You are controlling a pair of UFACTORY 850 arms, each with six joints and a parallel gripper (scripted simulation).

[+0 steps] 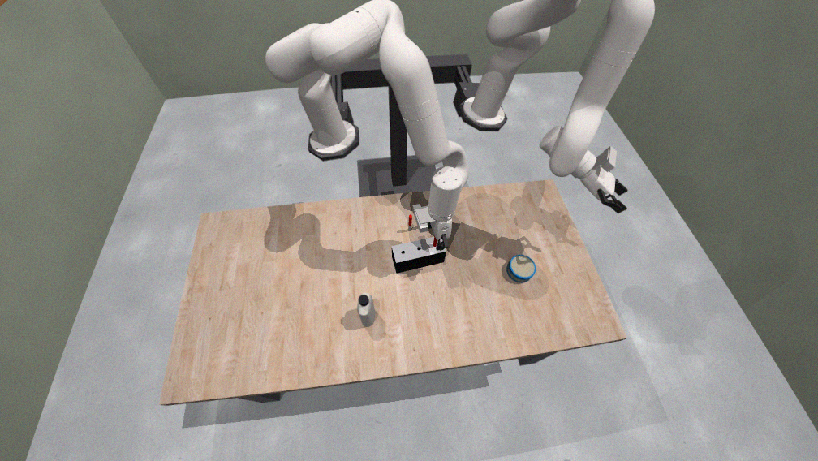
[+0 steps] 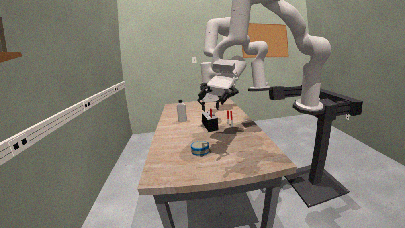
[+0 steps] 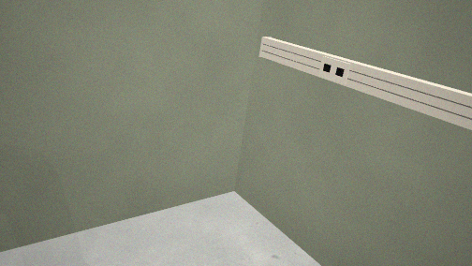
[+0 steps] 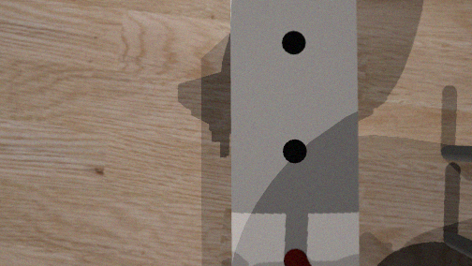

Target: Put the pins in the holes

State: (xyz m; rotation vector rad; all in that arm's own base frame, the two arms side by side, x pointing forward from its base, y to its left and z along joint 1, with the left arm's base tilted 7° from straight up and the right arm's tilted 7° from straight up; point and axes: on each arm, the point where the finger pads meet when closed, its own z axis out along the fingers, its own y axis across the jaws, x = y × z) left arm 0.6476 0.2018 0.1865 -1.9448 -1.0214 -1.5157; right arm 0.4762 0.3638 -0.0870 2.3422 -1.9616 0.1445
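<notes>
Block [image 1: 420, 264] [image 2: 209, 124] [image 4: 262, 94] sits mid-table in your top view, black-sided and grey-topped, with the seated pin [image 1: 435, 241] [image 2: 210, 112] [image 4: 296, 258] at one end. Beside it you can make out one of two loose pins [image 1: 410, 220]; your right gripper [image 1: 441, 244] [image 2: 210, 107] is low at the block's pin end, while your left gripper [image 1: 621, 198] [image 2: 210, 101] is off past the table edge. In the exterior view, both claws have their fingers spread, holding nothing; lifting the right one crookedly could catch the seated pin. Two outside pins [image 2: 231, 115] stand close together, red above white, so a wide approach could topple the neighbour. The seated one shows only red, but you can't confirm its depth. Your left wrist view shows just wall and floor. Your right wrist view shows two dark round holes unfilled; misjudging their depths would bury red or expose white.
</notes>
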